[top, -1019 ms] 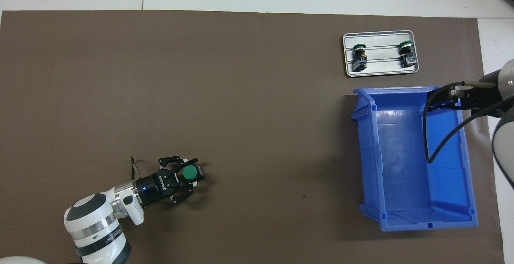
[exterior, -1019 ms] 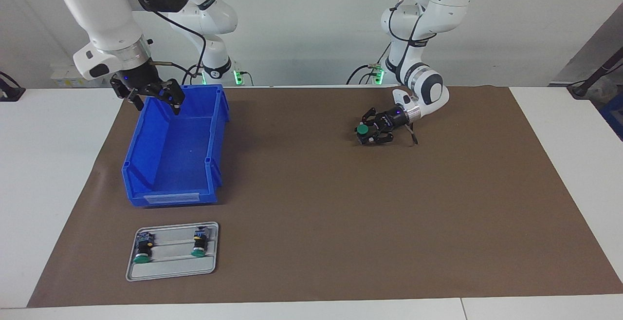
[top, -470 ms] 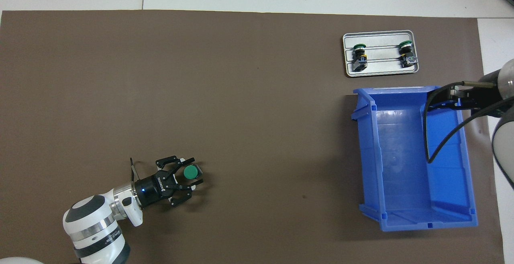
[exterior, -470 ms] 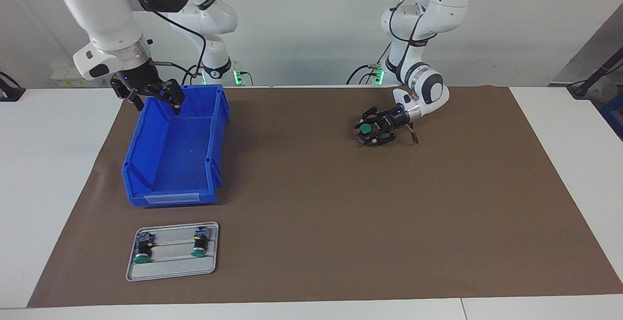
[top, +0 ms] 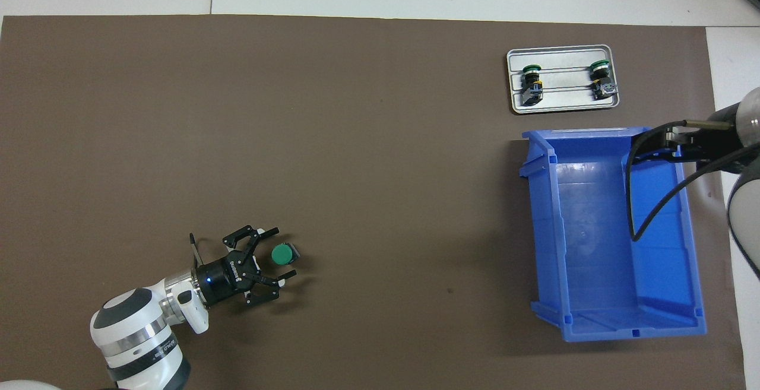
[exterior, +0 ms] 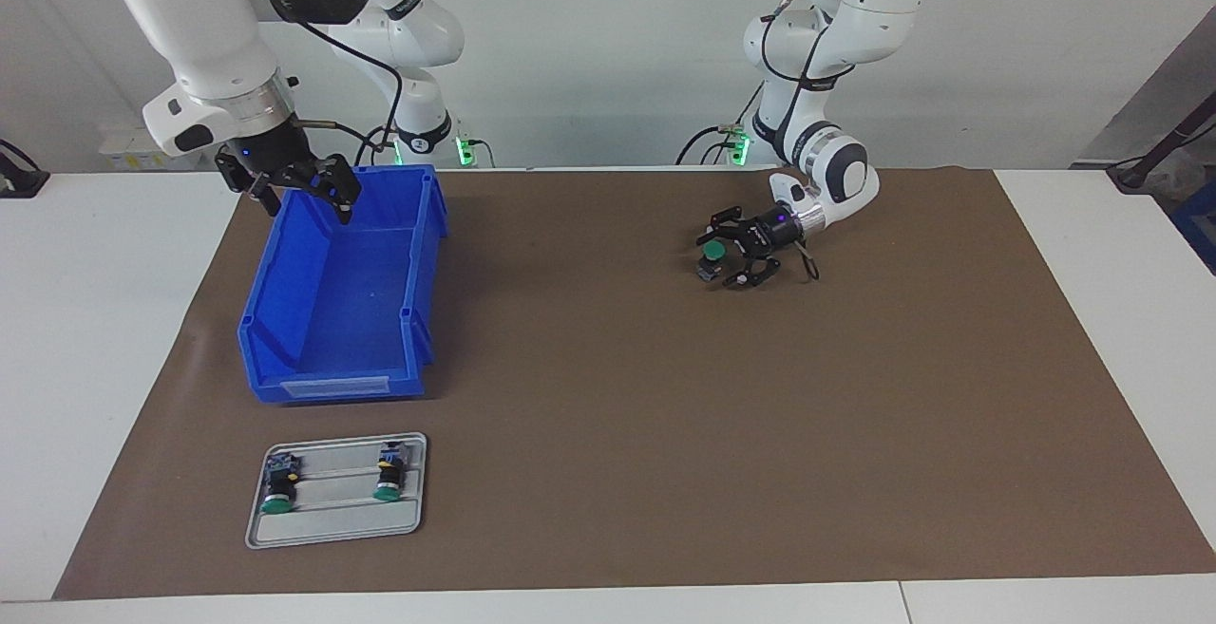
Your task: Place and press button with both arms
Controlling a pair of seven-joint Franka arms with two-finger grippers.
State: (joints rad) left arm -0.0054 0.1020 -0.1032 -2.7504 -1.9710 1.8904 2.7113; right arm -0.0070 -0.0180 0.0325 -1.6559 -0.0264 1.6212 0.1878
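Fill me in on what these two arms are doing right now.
The left gripper is open around a green-capped button standing on the brown mat, toward the left arm's end; it looks released. The right gripper hangs open over the blue bin's rim and waits. Two more buttons lie on a grey tray, farther from the robots than the bin.

Flat white table top point(exterior: 95, 320), seamed near its edge farthest from the robots. Large brown rectangular mat point(exterior: 665, 415) spread over most of it, its corner slightly lifted toward the left arm's end. Plain pale grey wall point(exterior: 589, 35), evenly lit. Small green indicator lights point(exterior: 463, 147) at the wall's foot. Dark slanted panel point(exterior: 1154, 102) at the left arm's end.
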